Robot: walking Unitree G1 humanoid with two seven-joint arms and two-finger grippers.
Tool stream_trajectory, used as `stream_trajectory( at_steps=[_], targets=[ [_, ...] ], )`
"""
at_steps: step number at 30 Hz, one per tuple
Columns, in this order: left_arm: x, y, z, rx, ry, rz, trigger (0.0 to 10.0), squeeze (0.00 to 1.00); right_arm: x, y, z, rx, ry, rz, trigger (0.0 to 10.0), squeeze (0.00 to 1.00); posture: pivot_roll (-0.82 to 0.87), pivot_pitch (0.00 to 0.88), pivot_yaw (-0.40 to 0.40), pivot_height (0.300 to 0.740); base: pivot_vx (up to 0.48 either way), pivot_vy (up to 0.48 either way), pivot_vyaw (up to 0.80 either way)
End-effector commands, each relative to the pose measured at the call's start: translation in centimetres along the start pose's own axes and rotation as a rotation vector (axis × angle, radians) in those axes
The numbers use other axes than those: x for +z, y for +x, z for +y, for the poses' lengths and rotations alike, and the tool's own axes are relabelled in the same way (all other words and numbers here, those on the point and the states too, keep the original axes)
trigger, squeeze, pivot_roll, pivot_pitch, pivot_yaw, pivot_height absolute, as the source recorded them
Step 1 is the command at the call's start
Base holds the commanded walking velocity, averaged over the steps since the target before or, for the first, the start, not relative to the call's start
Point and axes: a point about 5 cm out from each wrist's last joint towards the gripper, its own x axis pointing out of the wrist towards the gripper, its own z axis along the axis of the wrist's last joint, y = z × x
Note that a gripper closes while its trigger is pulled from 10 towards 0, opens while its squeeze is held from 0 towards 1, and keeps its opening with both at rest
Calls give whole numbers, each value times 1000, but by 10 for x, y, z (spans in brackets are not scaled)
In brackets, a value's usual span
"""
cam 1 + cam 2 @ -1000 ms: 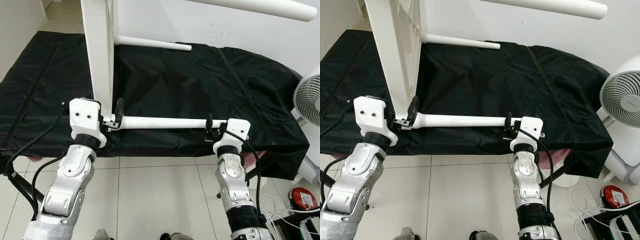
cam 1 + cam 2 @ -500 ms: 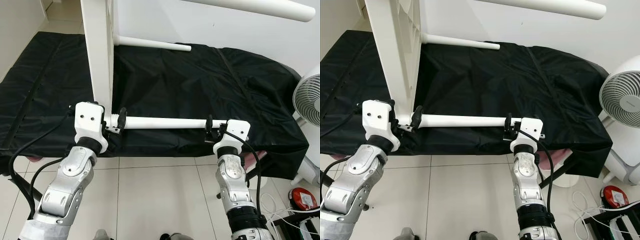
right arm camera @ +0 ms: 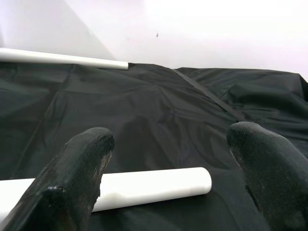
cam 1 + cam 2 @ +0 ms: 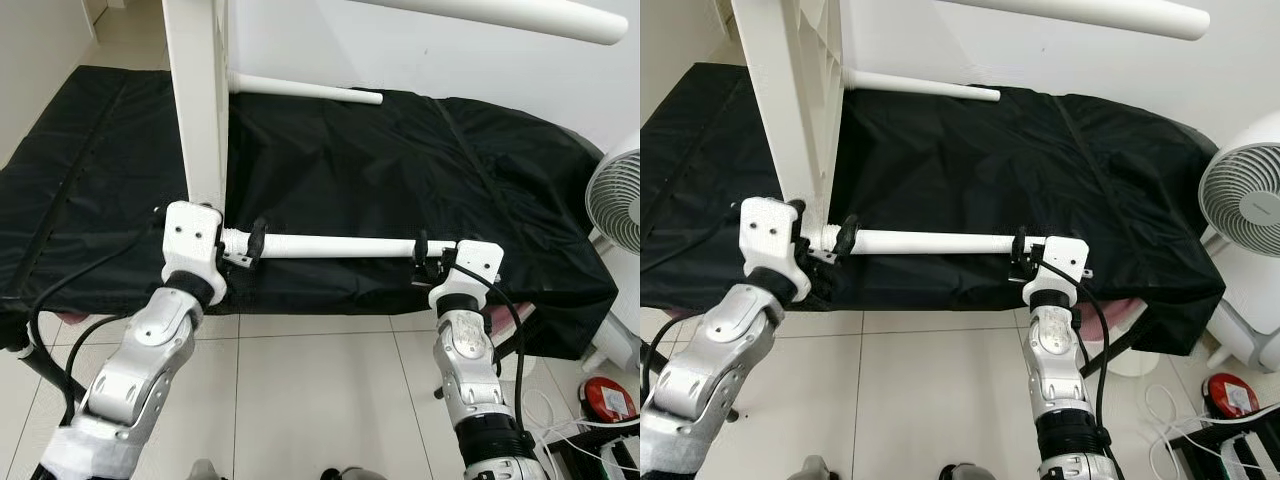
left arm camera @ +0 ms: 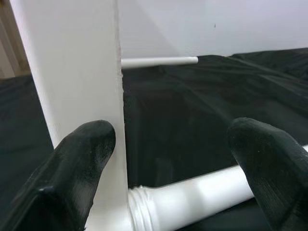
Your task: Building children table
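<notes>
The white table top (image 4: 195, 100) stands on edge on the black-covered bed (image 4: 420, 160). A white leg (image 4: 335, 246) lies level from the top's lower corner toward the right. Its threaded end (image 5: 144, 211) meets the table top. My left gripper (image 4: 245, 250) is open at that joint, with one finger (image 5: 82, 159) against the table top and the other (image 5: 267, 159) over the leg. My right gripper (image 4: 425, 255) is open at the leg's free end (image 3: 192, 183), its fingers (image 3: 82, 168) spread to either side of it. A second leg (image 4: 305, 88) sticks out of the table top farther back.
A third white leg (image 4: 500, 12) crosses the top of the view. A white fan (image 4: 615, 200) stands on the floor at the right. Beside it are a red object (image 4: 607, 397) and cables. The tiled floor (image 4: 310, 400) lies under my arms.
My left gripper has moved right and closer to the table top, and now straddles the leg's threaded end. The right gripper has hardly moved.
</notes>
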Motion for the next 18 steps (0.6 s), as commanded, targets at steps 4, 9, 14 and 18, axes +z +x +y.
stream_trajectory(
  at_steps=[4,9,14,18],
  targets=[
    [-6,7,-8,-213,29,8,10000,0,-1,0,-4,-15,-7,-4,10000,0,-5,16,-88,740,0,0,0],
    [-6,10,1,-172,41,10,10000,0,0,0,-9,-37,-10,-11,10000,0,-18,14,-79,740,0,0,0],
    [-7,6,0,-183,54,18,10000,0,-2,-3,-6,-31,-7,-2,10000,0,-7,15,-85,740,0,0,0],
    [-10,9,6,-154,84,26,10000,0,-2,-2,-4,-23,-4,-3,10000,0,-6,14,-85,740,0,0,0]
  ],
)
